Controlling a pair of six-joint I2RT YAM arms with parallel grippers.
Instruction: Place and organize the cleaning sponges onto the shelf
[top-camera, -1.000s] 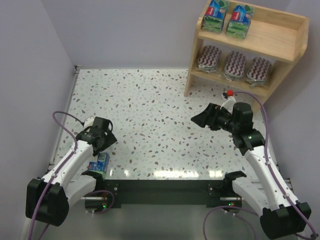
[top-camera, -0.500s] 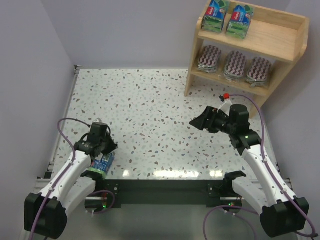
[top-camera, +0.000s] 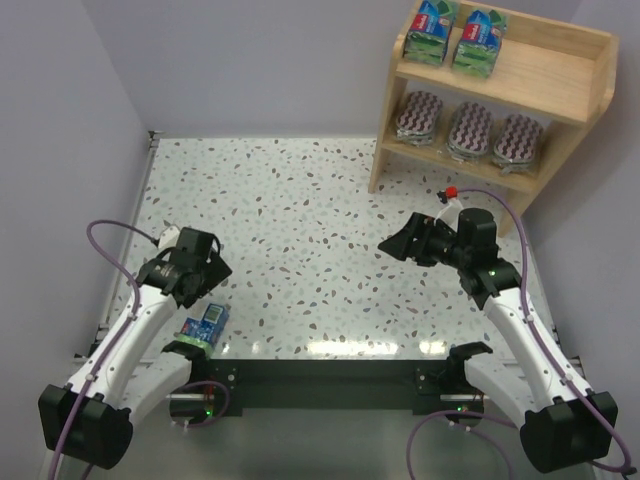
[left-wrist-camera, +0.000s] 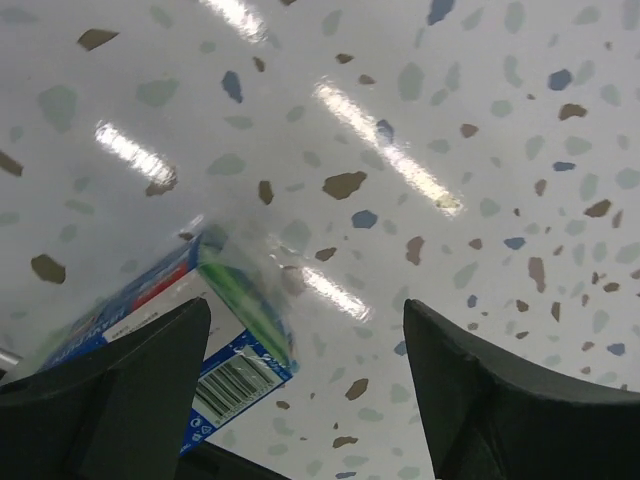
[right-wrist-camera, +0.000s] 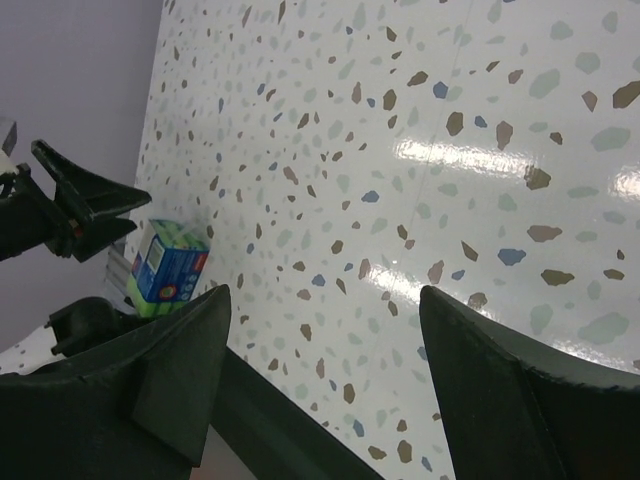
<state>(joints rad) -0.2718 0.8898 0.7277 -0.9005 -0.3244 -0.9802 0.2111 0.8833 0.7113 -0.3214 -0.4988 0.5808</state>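
Observation:
One green rectangular sponge pack with a blue-and-red label (top-camera: 203, 325) lies at the table's near left edge. It also shows in the left wrist view (left-wrist-camera: 225, 315) and the right wrist view (right-wrist-camera: 170, 265). My left gripper (top-camera: 200, 285) is open and empty, just above and beyond this pack (left-wrist-camera: 305, 303). My right gripper (top-camera: 397, 243) is open and empty over the table's right middle (right-wrist-camera: 325, 290). The wooden shelf (top-camera: 560, 75) stands at the far right. Two green packs (top-camera: 432, 30) sit on its upper tier, three maroon zigzag oval packs (top-camera: 470, 130) on its lower tier.
The speckled table (top-camera: 300, 210) is walled at the back and left. A black rail (top-camera: 320, 370) runs along the near edge, close to the loose pack. My left gripper's fingers (right-wrist-camera: 80, 205) show at the far left of the right wrist view.
My left gripper dipped down over the loose green pack, then drew back up. The pack turned slightly. My right gripper held nearly still.

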